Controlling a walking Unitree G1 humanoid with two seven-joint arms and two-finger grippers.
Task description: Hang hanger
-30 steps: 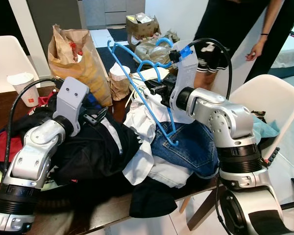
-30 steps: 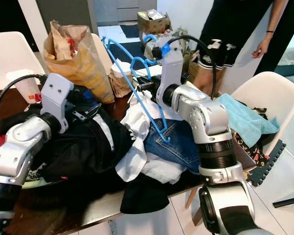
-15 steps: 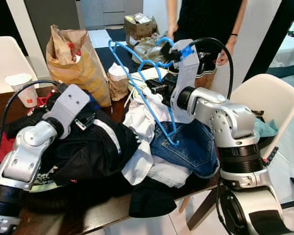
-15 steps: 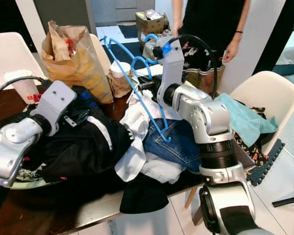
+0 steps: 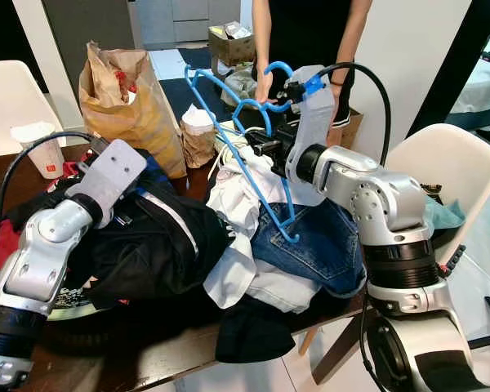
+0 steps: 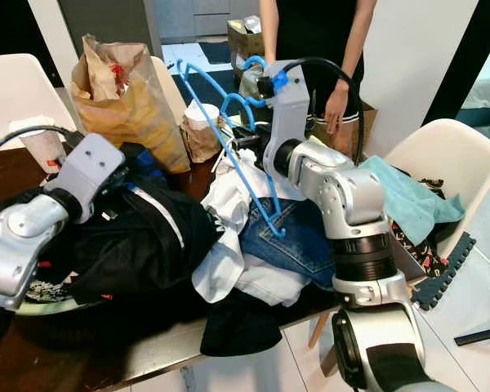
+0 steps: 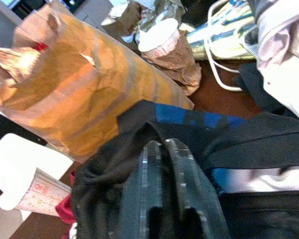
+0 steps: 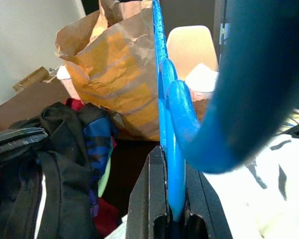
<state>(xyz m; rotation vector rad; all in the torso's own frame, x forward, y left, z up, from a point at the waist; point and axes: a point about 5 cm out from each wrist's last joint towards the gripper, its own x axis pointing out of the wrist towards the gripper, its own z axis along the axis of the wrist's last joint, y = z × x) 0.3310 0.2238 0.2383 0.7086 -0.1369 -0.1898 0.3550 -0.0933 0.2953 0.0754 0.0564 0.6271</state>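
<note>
The right gripper's (image 8: pixel 169 219) fingers pinched the blue plastic hanger (image 5: pixel 253 167), holding it tilted above the clothes pile (image 5: pixel 253 245) on the table, apparently to lift it clear. The left gripper's (image 7: pixel 167 219) fingers were pressed together against a black garment (image 5: pixel 159 245).

- The two head views look forward and down from above onto a dark wooden table (image 5: pixel 16 175) heaped with clothes; both share the crumpled brown paper bag (image 5: pixel 135 106) and the white moulded chair (image 5: pixel 449 167).
- The left wrist view sits close over a black garment (image 7: pixel 269 134), facing the same bag.
- The right wrist view looks very closely along a blue plastic hanger (image 8: pixel 162 99) toward that bag.
</note>
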